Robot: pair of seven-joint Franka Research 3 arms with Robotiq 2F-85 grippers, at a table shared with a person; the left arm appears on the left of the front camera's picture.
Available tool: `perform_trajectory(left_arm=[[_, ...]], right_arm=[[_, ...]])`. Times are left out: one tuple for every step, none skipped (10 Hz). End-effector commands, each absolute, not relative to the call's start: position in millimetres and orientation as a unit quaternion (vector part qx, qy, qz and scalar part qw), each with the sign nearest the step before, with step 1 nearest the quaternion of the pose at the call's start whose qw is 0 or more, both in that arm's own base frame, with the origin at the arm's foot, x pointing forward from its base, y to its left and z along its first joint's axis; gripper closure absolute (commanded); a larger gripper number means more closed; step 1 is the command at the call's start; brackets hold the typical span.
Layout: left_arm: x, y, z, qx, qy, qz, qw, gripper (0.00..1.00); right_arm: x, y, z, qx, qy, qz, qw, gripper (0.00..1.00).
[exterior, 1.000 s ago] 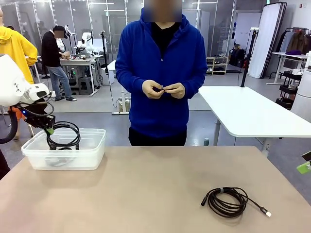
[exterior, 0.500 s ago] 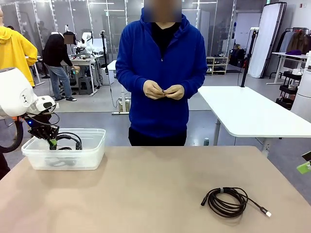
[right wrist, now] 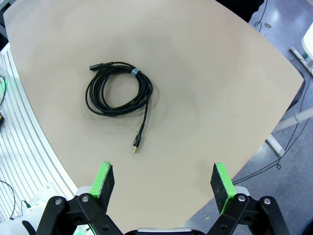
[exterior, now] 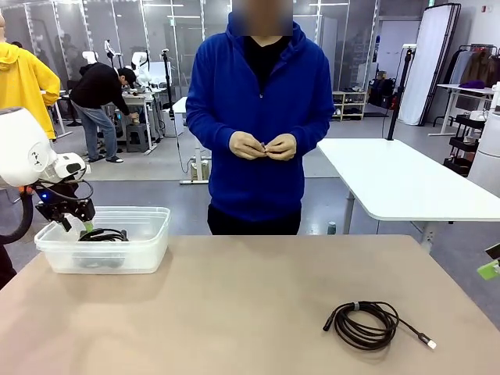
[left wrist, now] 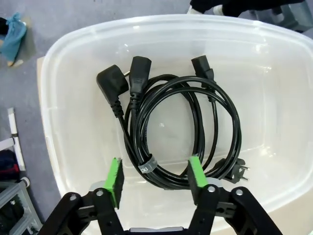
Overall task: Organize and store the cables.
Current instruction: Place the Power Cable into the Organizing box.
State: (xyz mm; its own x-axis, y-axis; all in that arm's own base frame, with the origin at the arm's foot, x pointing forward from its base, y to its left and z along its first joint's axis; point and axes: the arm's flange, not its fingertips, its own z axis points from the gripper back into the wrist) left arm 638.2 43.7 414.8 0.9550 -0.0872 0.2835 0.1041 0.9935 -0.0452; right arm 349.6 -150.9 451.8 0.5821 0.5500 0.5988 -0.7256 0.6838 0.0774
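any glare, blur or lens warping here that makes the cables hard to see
Front view: even, soft light, the coiled cable on the table sharp with hardly any shadow. Left wrist view: mild sheen on the clear bin walls, power cables inside crisp. Right wrist view: the wide lens bows the table's outline, the cable sharp all the same.
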Motion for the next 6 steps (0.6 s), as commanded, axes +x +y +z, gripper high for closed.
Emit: perform_trajectory(left_arm=[[635, 47, 426, -0.013, -0.140, -0.045, 0.989, 0.00], [633, 46, 431, -0.015, -0.136, -0.055, 0.989, 0.15], [631, 44, 436, -0.014, -0.138, -0.060, 0.989, 0.00], [629, 45, 438, -0.019, -0.140, -0.061, 0.988, 0.00], [626, 42, 439, -0.022, -0.132, -0.086, 0.987, 0.00], [634, 43, 434, -0.019, -0.148, -0.056, 0.987, 0.00]], right_arm=[[350, -151, 453, 0.164, -0.281, 0.366, 0.872, 0.00], [350, -151, 453, 0.164, -0.281, 0.366, 0.872, 0.00], [350, -151, 453, 0.164, -0.281, 0.366, 0.872, 0.00], [350, -151, 453, 0.164, -0.281, 0.366, 0.872, 0.00], [350, -151, 453, 0.164, -0.281, 0.366, 0.872, 0.00], [350, -151, 453, 0.164, -0.281, 0.366, 0.872, 0.00]])
